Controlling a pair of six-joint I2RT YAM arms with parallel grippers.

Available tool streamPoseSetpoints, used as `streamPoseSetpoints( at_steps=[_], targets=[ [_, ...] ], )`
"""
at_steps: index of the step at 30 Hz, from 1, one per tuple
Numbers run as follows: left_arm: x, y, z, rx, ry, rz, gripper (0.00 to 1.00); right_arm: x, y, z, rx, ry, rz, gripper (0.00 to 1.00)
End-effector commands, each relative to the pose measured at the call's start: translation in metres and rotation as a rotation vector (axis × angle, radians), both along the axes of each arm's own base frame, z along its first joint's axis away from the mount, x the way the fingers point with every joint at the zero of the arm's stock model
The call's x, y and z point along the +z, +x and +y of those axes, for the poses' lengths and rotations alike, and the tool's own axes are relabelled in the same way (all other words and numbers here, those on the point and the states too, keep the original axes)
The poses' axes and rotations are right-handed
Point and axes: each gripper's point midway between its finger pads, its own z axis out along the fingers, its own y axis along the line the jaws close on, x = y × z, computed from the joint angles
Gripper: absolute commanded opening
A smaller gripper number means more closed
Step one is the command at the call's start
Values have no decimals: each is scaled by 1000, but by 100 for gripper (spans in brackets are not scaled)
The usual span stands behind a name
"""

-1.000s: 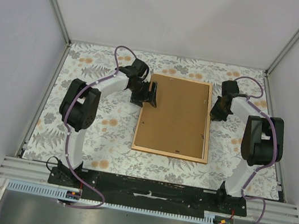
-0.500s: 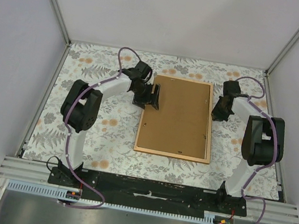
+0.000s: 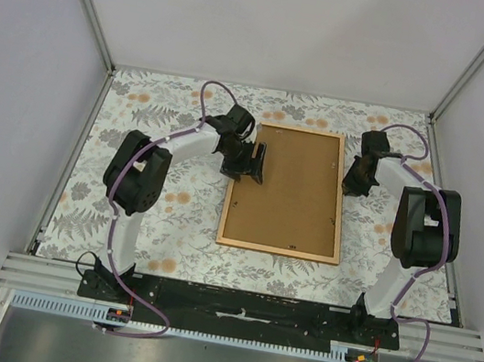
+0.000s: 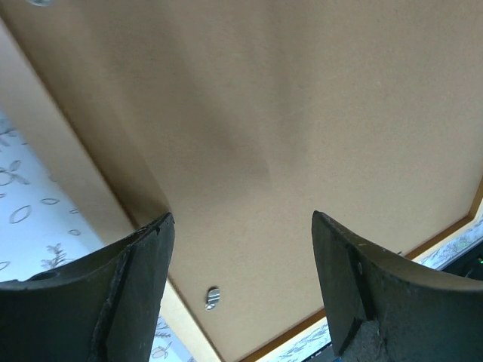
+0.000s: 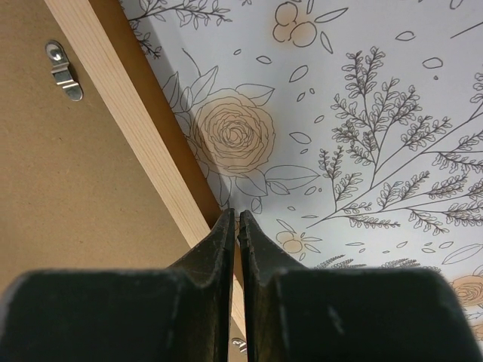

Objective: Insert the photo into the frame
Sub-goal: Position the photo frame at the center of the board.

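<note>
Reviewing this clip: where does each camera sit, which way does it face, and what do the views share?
Top external: high behind the arms, looking down on the floral table; both arms show, with the left gripper and the right gripper.
Left wrist: on the left arm, looking down close at the backing board; its open fingers show.
Right wrist: on the right arm, looking down at the table beside the board; its shut fingers show.
Shared: all three see the frame, lying back up.

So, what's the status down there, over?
Left gripper open over backing board. Right gripper shut at frame edge. Frame face down, photo unseen. Nothing in the way.
</note>
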Motion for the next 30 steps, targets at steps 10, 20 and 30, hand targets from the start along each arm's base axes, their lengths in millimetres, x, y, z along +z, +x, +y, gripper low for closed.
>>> streamPoseSetpoints(
  at_steps=[10, 20, 30],
  targets=[
    [1, -2, -17, -21, -25, 1, 80, 17, 0, 13, 23, 50, -56, 12],
    [-16, -19, -1, 32, 20, 33, 80, 17, -16, 60, 110, 118, -56, 12],
    [-17, -51, 35, 116, 88, 25, 80, 37, -36, 81, 190, 111, -93, 16]
  ],
)
